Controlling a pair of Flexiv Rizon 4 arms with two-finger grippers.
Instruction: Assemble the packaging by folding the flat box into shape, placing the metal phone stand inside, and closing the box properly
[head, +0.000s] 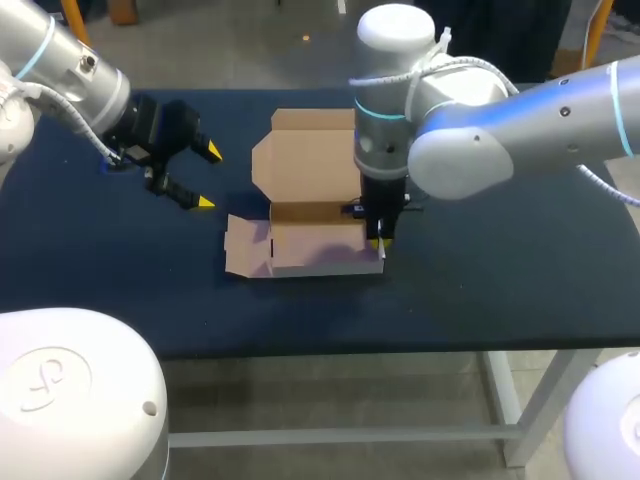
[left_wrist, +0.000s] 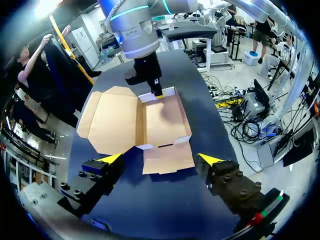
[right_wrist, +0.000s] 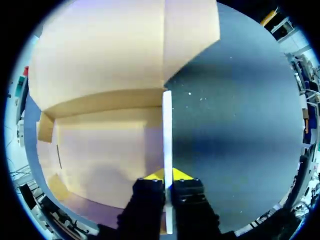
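A brown cardboard box (head: 315, 215) lies partly folded on the dark table (head: 480, 270), its lid (head: 315, 150) flat behind the tray and a side flap (head: 245, 245) spread out to the left. My right gripper (head: 381, 243) points straight down at the tray's right side and is shut on the raised side wall (right_wrist: 167, 145), one yellow tip on each face. The same grip shows in the left wrist view, right gripper (left_wrist: 156, 93) at the far wall of the box (left_wrist: 160, 125). My left gripper (head: 208, 177) hangs open left of the box, fingers (left_wrist: 111, 159) wide, holding nothing. No phone stand is visible.
Bare dark tabletop (left_wrist: 165, 205) lies between my left gripper and the box. Open table surface (right_wrist: 235, 125) stretches to the right of the box. The table's front edge (head: 400, 350) runs close below the box.
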